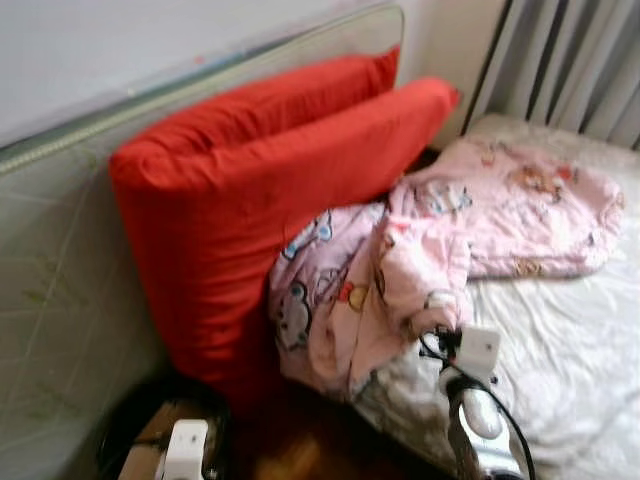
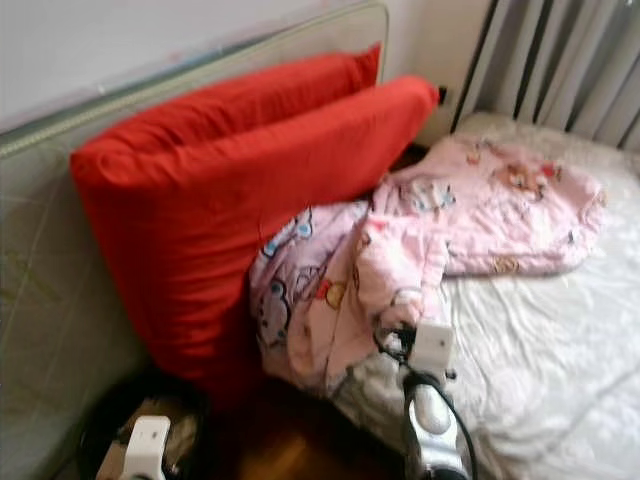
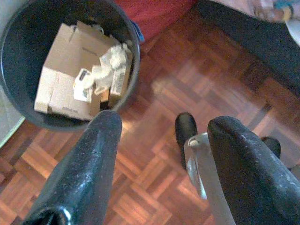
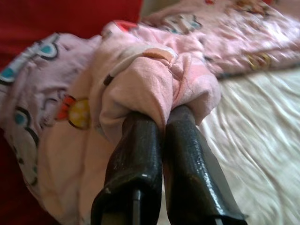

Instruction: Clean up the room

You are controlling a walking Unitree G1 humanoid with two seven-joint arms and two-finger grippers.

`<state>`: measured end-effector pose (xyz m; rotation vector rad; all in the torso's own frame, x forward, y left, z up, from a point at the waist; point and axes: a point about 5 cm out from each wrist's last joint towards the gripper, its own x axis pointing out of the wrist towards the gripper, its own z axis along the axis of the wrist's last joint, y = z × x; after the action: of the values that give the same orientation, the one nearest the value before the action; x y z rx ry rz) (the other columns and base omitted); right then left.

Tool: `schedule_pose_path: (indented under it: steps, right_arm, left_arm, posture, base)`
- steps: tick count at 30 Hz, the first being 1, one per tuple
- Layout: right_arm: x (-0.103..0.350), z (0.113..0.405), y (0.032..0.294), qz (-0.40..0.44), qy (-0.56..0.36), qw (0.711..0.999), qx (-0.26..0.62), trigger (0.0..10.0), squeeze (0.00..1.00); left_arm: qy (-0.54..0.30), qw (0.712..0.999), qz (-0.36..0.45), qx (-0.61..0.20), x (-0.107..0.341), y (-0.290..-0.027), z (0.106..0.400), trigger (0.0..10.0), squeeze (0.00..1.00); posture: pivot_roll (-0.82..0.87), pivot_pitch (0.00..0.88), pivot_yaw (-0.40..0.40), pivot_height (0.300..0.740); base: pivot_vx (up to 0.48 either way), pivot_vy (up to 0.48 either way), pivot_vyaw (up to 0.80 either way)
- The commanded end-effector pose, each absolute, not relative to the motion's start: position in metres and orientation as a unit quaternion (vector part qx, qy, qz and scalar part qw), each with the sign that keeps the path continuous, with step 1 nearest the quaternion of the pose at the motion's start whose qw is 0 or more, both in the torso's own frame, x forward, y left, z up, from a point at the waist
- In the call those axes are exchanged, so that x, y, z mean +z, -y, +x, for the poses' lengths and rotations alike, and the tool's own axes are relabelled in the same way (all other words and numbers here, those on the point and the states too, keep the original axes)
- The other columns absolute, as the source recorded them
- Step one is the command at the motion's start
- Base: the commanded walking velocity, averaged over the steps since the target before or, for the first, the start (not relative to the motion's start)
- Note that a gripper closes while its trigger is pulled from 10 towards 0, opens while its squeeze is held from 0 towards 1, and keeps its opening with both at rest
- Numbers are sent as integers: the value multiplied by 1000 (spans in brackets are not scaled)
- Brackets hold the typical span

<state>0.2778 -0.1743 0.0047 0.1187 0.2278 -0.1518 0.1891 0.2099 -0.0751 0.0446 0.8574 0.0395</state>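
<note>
Bedroom corner, your stock: white bed sheet; pink cartoon-print blanket heaped at the bed's edge against one folded red cushion leaning on an upright mattress. Your right gripper has both fingers pinched tight on a blanket fold. Your left gripper, fingers spread and empty, hangs over parquet floor beside a black bin holding cardboard boxes.

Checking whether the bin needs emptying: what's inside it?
The black bin holds flattened cardboard boxes and crumpled white paper. Anything beneath them is covered.
</note>
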Motion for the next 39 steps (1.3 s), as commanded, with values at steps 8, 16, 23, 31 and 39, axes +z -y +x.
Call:
schedule_pose_path:
  steps: [8, 16, 23, 31, 39]
  right_arm:
    - [18, 283, 184, 48, -67, 991, -101, 10000, 0]
    - [19, 283, 181, 49, -60, 993, -92, 10000, 0]
    - [34, 290, 174, 29, -12, 998, -59, 10000, 0]
    - [49, 297, 164, 16, 29, 999, -23, 10000, 0]
    - [60, 301, 160, 5, 59, 998, -8, 10000, 0]
  left_arm:
    - [-426, 904, 29, 12, -78, -209, 184, 10000, 0]
    - [-426, 904, 30, 10, -78, -209, 184, 10000, 0]
    - [-426, 904, 31, 9, -78, -209, 184, 10000, 0]
    - [-427, 904, 32, 7, -78, -208, 185, 10000, 0]
    - [-430, 902, 43, -4, -78, -208, 185, 10000, 0]
  posture:
    - [-66, 0, 7, 740]
    - [-64, 0, 7, 740]
    - [-65, 0, 7, 740]
    - [-65, 0, 6, 740]
    - [-67, 0, 5, 740]
  base:
    - [-276, 0, 0]
    - [-278, 0, 0]
    - [-276, 0, 0]
    - [-231, 0, 0]
    - [0, 0, 0]
